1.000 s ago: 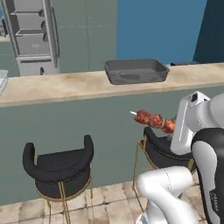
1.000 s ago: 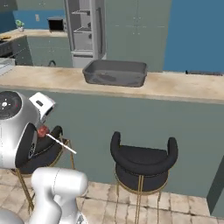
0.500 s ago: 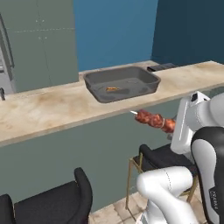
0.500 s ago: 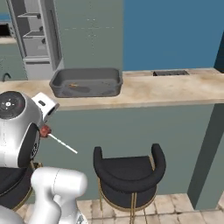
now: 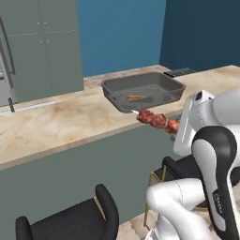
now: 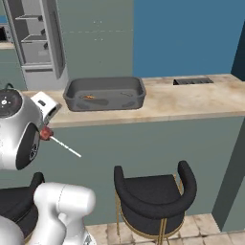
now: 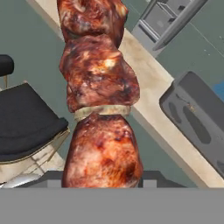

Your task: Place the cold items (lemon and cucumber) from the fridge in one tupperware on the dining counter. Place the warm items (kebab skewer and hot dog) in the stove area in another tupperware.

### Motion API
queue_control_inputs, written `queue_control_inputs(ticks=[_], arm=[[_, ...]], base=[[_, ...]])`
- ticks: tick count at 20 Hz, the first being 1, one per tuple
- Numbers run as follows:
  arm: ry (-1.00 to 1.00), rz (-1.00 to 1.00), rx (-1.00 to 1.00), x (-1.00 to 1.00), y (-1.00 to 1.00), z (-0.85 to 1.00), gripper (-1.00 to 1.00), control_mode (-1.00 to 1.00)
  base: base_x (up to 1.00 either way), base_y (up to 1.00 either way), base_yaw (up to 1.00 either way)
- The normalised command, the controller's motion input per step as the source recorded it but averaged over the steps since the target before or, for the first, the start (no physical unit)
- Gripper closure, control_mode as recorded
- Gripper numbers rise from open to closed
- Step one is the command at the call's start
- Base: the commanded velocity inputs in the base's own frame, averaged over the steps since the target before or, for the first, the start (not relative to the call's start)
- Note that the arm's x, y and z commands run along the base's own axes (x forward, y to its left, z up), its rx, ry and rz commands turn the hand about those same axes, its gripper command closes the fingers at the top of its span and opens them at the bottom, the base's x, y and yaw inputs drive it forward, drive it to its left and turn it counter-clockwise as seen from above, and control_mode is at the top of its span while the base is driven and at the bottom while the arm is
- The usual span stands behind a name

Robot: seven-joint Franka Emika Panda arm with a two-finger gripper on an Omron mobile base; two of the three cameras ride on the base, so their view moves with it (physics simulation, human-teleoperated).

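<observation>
Marble-topped dining counter (image 5: 56, 124) runs across the scene, teal wall behind it. Grey tupperware (image 5: 143, 90) sits on the counter; a small orange item, likely the hot dog (image 5: 134, 98), lies inside on its floor. Kebab skewer (image 5: 154, 120) hangs in the air on the robot's side of the counter, just below the tupperware's near rim in the left base view; its bare stick tip points left along the counter. Gripper (image 5: 180, 127) is clamped on the skewer's meat end; fingers hidden behind the meat in the hand view. Black stools (image 6: 153, 191) stand in front of the counter. Open fridge (image 6: 36, 40) stands beyond the counter.
</observation>
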Motion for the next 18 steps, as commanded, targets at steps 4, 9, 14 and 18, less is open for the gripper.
queue_control_inputs(ticks=[4, 9, 14, 18], arm=[[-0.07, -0.02, -0.01, 1.0, 0.32, 0.86, 1.0, -1.0], [-0.1, -0.09, 0.0, 0.97, 0.1, 0.39, 1.0, -1.0], [-0.03, -0.11, 0.0, 0.98, -0.02, -0.13, 1.0, -1.0], [0.0, -0.01, 0.0, 1.0, -0.21, -0.26, 1.0, -1.0]], base=[[0.0, 0.0, 0.0], [0.0, 0.0, 0.0], [0.0, 0.0, 0.0], [0.0, 0.0, 0.0]])
